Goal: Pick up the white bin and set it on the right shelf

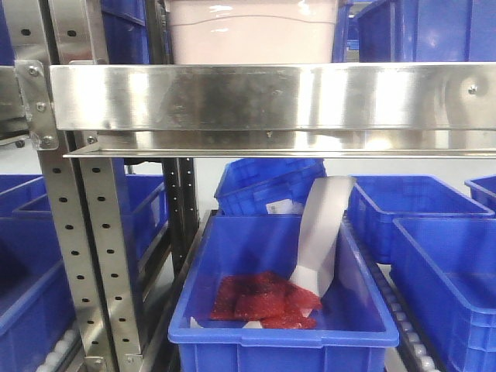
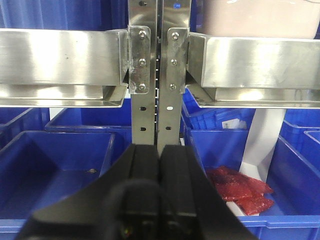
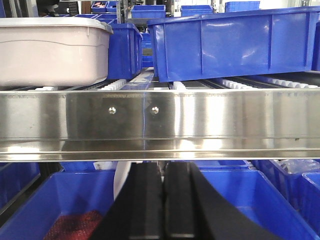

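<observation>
From the front-facing camera I see the white bin (image 1: 253, 31) sitting on the right shelf (image 1: 271, 97), behind its broad shiny front rail, with blue crates (image 1: 418, 31) beside it on the same level. A perforated upright (image 1: 74, 248) runs down the left. Below, a blue crate (image 1: 279, 310) holds red packets (image 1: 263, 298) and a white strip of paper (image 1: 322, 232) that curls up over its back wall. A small white label (image 1: 283, 208) shows on a crate further back; I cannot read it.

On the left wrist camera, my left gripper (image 2: 160, 165) has its two black fingers pressed together, nothing between them. It faces the twin perforated uprights (image 2: 159, 75). The bin's pinkish bottom shows at upper right above the rail, and the red packets lie lower right.

On the right wrist camera, my right gripper (image 3: 162, 200) is also closed tight on nothing, below the steel rail. The bin rests on the shelf rollers (image 3: 117, 85) at upper left, well apart from the gripper, with a large blue crate (image 3: 235, 45) to its right. I read no writing here.
</observation>
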### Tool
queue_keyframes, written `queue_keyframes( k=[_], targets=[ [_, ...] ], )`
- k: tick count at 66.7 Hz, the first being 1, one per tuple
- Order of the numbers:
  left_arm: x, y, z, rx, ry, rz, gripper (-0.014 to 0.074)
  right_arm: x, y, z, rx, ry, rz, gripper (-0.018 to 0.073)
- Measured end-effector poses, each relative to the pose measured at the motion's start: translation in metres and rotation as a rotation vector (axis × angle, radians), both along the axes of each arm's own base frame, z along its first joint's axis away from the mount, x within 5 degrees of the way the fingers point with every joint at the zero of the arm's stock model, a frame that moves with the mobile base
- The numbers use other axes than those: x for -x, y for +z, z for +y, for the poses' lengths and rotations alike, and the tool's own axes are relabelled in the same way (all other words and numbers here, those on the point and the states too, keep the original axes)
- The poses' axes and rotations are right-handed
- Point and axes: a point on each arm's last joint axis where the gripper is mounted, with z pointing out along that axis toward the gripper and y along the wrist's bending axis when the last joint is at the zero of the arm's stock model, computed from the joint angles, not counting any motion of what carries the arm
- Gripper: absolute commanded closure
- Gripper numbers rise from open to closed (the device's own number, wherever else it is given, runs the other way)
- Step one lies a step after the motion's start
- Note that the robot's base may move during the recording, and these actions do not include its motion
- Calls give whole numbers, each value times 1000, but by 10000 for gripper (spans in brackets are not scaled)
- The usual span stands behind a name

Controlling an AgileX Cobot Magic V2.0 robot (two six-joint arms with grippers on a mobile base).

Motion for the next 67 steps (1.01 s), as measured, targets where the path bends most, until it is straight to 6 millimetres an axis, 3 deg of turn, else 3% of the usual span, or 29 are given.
queue_keyframes(
  k=[26, 67],
  targets=[
    [0, 10, 0, 22, 4, -106, 713, 0, 0, 0, 0, 0, 0, 492],
    [0, 11, 0, 43, 4, -113, 713, 0, 0, 0, -2, 0, 0, 492]
  ],
)
